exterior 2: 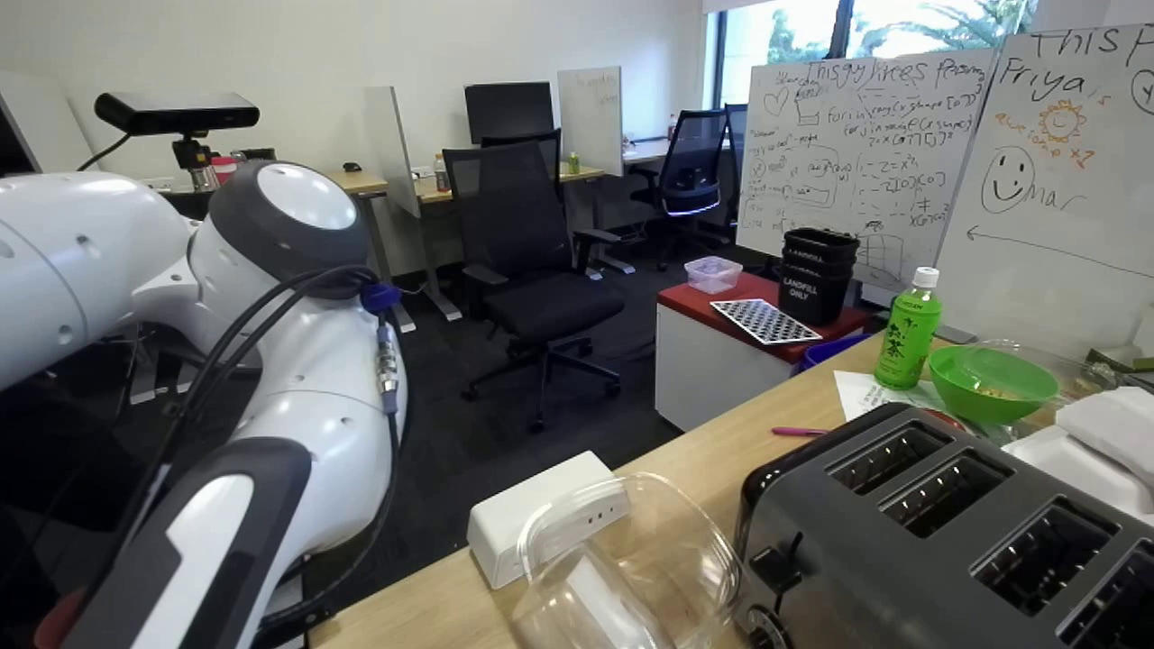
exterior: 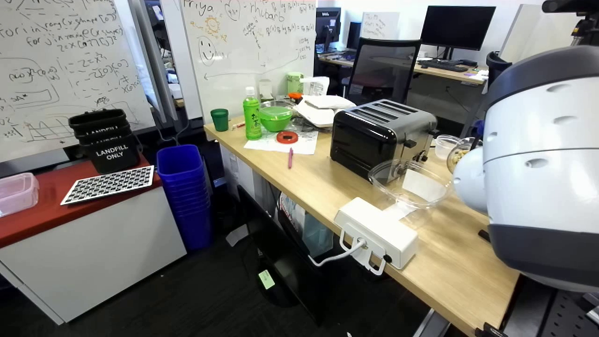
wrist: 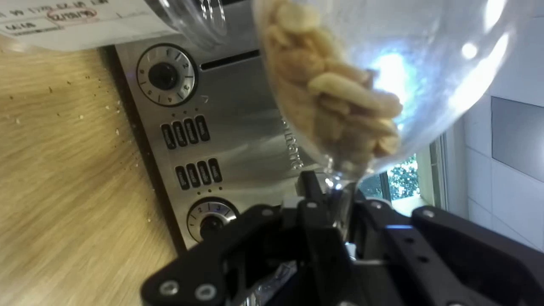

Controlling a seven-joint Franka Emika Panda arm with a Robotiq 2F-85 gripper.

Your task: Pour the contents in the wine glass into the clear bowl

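Right now the claw (wrist: 338,199) is clenched on the thin stem of the wine glass (wrist: 378,89), which leans well off upright. Nuts (wrist: 331,95) lie heaped along the low side of its cup. In an exterior view the cup shows just right of the toaster (exterior: 379,135), partly hidden by the arm (exterior: 543,187). The clear bowl (exterior: 392,191) sits on the worktop (exterior: 468,255) at the toaster's near corner; whether the two touch I cannot tell. A white label (exterior: 423,186) shows through its wall. Beyond it, right of the toaster, is a small tub (exterior: 445,148). Nearer, at the worktop's left edge, lies a white power strip (exterior: 381,229), its cord (exterior: 338,256) running off to the left. Farther out, left of the toaster, lie a pink pen (exterior: 290,158) and a red disc (exterior: 287,140), the disc on a sheet of paper (exterior: 304,147). Beside the disc stand a green bowl (exterior: 275,122) and a green bottle (exterior: 252,117), with a green cup (exterior: 220,120) at the far left corner. White boxes (exterior: 316,114) lie right of the green bowl. Past a gap on the left, a red-topped cabinet (exterior: 93,252) bears stacked black bins (exterior: 110,150), a chequered board (exterior: 110,184) and a pink tub (exterior: 18,193). Blue bins (exterior: 185,192) stand stacked beside it.
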